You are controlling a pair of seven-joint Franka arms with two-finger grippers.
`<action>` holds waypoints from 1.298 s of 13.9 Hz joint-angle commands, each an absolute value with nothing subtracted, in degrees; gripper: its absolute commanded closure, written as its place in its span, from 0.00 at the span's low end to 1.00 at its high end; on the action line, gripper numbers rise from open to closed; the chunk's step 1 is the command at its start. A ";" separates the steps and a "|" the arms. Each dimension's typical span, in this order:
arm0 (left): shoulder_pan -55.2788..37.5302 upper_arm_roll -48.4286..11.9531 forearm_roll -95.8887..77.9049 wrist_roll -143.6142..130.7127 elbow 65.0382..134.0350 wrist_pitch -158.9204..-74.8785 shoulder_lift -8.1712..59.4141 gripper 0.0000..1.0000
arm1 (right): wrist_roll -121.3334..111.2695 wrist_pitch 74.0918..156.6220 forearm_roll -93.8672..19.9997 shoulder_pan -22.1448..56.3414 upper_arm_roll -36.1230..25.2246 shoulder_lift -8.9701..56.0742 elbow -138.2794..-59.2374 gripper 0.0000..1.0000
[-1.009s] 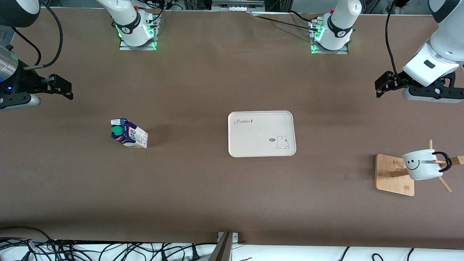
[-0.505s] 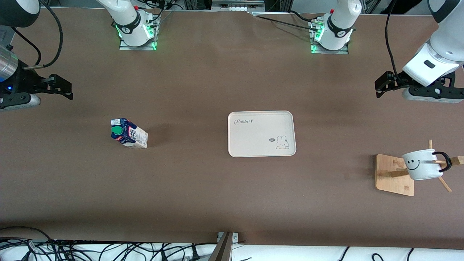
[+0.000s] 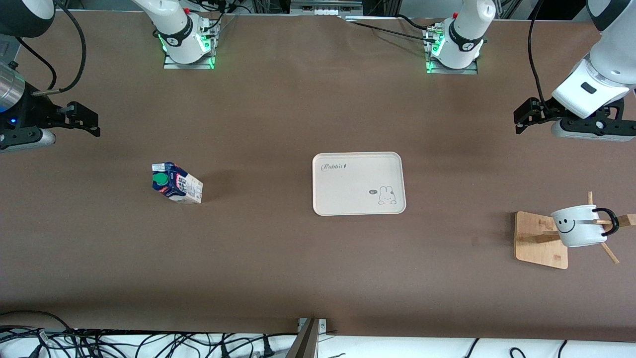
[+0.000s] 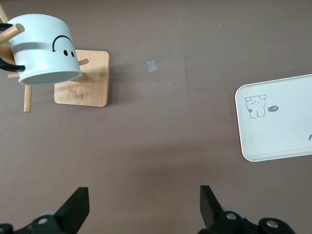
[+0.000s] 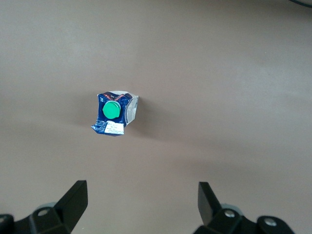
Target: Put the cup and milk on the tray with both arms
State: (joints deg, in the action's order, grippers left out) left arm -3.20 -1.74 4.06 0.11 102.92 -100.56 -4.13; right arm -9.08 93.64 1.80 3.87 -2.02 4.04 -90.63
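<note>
1. Tray [image 3: 358,183]: cream, rectangular, with "Rabbit" lettering and a rabbit drawing; it lies bare at the centre of the front view on the brown table [image 3: 278,258].
2. Milk [image 3: 177,182]: a blue-and-white carton with a green cap, standing on the table at centre-left of the front view, toward the right arm's end, well apart from the tray.
3. Cup [image 3: 579,226]: a white mug with a smiley face and a black handle, hanging tilted on a peg of the wooden rack [image 3: 541,240] at the lower right of the front view, toward the left arm's end.
4. Right gripper [image 5: 141,204]: fingers spread wide and holding nothing, raised over bare table beside the milk, at the front view's left edge.
5. Left gripper [image 4: 144,209]: fingers spread wide, holding nothing, raised over bare table at the front view's upper right.
</note>
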 commanded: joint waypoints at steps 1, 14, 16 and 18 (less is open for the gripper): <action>-3.34 -1.85 3.60 0.18 100.81 -99.23 -3.25 0.00 | -8.88 92.90 0.79 3.34 -1.67 3.87 -90.26 0.00; -3.34 -2.02 3.69 0.09 100.90 -99.23 -3.25 0.00 | -9.93 93.34 0.79 3.34 -1.67 3.87 -90.18 0.00; -3.34 -2.02 3.69 0.09 100.81 -99.23 -3.25 0.00 | -9.84 93.34 0.79 3.34 -1.67 3.87 -90.18 0.00; -3.34 -2.02 3.69 0.09 100.81 -99.14 -3.25 0.00 | -9.76 93.34 0.70 3.34 -1.67 3.87 -90.18 0.00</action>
